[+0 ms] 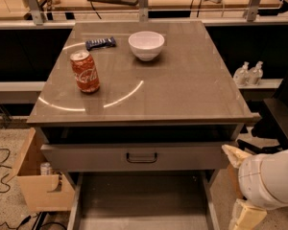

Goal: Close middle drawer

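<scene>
- The middle drawer (pixel 141 202) is, in my judgement, the one pulled far out below the table (pixel 182 95). Its bare floor is in view, but its front is cut off at the lower edge.
- The gripper (pixel 244 186) is low on the right, just beside this drawer's right wall. The jaws are open.
- It should go in front of the drawer's front, near the centre, and push straight toward the table. A push on one corner could skew the drawer on its rails.
- Slow down near the end, because a bang could shake the soda can (pixel 85 72).
- The drawer looks like thin, smooth grey sheet metal, shallow and wide.
- The upper drawer (pixel 86 158) has a flat grey front with a small dark loop handle.
- The table top is smooth and reflects the light. The can is a red cylinder and the bowl (pixel 146 45) is glossy white and round.
</scene>
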Tool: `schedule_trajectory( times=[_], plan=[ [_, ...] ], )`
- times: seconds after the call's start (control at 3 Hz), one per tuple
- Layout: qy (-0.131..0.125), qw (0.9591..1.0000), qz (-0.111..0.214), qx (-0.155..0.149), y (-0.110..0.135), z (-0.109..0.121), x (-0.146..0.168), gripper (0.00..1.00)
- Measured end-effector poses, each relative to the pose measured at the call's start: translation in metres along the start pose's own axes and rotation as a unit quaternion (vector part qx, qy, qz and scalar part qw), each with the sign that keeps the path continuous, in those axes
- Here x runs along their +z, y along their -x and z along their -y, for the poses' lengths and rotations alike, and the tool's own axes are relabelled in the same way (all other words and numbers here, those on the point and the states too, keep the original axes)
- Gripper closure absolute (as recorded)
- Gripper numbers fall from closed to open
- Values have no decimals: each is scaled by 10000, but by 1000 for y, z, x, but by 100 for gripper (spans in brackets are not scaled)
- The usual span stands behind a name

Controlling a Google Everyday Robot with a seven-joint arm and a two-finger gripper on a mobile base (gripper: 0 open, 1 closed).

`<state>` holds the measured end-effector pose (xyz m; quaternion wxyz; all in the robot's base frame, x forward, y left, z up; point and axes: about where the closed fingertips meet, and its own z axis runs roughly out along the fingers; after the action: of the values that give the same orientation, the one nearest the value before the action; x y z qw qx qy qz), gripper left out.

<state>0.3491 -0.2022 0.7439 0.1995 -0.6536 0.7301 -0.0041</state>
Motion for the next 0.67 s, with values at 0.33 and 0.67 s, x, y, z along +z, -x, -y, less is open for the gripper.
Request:
schedule_trajectory(
  times=[0.33,0.67],
  plan=[
    [272,9990,-350,-18,-22,-29,52,0],
    [688,9944,-779,-215,-53,-81,106,0]
  ],
)
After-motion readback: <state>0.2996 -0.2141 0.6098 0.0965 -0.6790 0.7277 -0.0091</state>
